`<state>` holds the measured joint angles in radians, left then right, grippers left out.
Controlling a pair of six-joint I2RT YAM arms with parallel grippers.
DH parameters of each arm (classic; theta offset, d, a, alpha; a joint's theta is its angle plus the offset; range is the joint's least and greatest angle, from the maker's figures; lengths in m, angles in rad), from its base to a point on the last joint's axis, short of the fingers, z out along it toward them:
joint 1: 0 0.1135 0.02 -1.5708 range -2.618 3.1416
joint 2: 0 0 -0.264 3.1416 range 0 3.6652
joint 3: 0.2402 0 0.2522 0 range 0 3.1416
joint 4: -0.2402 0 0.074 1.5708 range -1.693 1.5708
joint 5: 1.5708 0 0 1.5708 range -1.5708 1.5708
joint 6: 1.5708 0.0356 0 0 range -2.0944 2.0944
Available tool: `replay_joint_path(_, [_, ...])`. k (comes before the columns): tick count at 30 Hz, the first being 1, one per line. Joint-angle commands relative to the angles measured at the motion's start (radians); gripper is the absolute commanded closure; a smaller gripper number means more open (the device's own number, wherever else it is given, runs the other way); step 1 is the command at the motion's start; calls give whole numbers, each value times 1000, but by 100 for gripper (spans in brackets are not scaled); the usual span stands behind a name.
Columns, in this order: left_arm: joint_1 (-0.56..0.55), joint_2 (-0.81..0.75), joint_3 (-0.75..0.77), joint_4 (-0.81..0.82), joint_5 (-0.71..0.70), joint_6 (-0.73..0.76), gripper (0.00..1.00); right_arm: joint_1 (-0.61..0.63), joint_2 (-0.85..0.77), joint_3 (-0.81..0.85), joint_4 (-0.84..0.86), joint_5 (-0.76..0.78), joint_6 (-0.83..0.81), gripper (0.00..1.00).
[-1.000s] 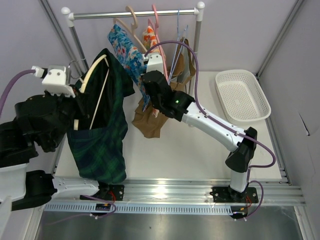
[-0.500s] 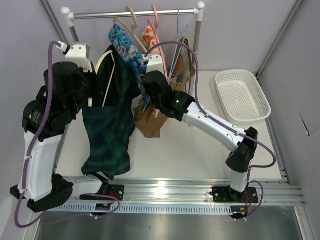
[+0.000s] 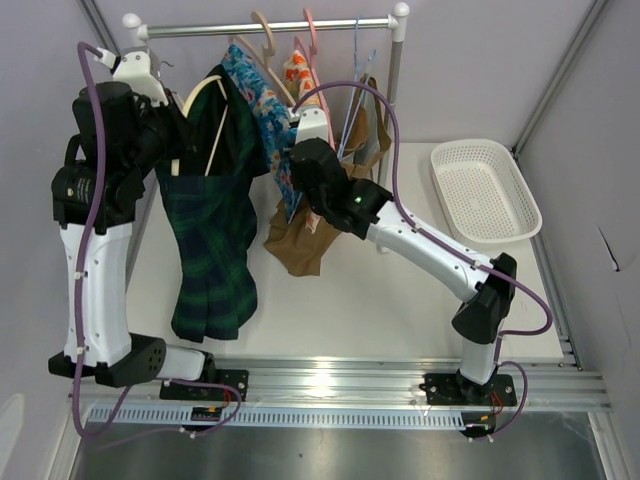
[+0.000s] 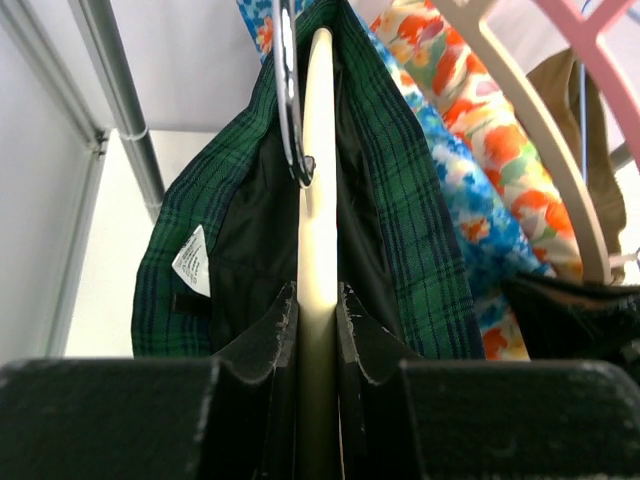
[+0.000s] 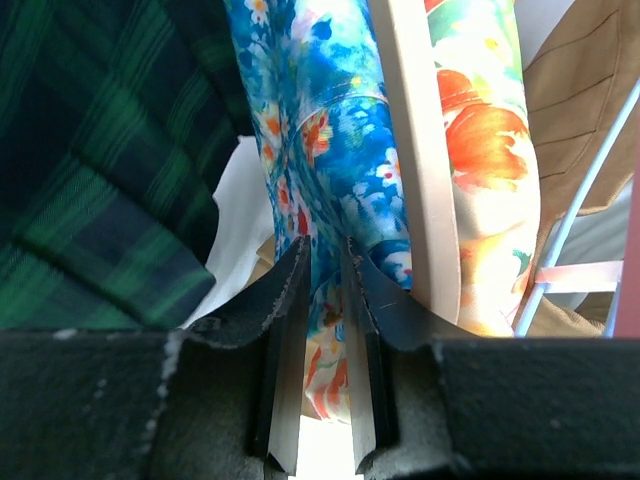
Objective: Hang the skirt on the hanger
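Left gripper (image 4: 318, 300) is clamped on the hanger (image 4: 318, 150), up by the rail (image 3: 190, 30) with the skirt (image 3: 212, 240) draped over it. Right gripper (image 5: 325, 258) is part open by the floral garment (image 5: 335, 150)

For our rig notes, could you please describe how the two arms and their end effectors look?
Both the left arm and right arm have white links joined by bulky black joint housings, each trailed by a purple cable. A small green light shows on the right arm. The left end effector and right end effector have matte black fingers with rough edges.
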<state>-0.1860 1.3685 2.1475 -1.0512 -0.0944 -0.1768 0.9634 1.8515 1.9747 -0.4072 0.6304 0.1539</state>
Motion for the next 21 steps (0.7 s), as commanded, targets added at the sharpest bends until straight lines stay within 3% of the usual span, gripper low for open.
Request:
replay_joint_path(1, [57,10,75,195,142,-38,100,-17,-40,47,-10,-23,10,77])
replay_joint_path(11, [123,133,183,269,259,-46,100,-32,-28,75,-25,-77,16,78])
replay_joint_path(21, [131,205,246,315,138,-56,100,-55,-26,78,-19,-127,27,79])
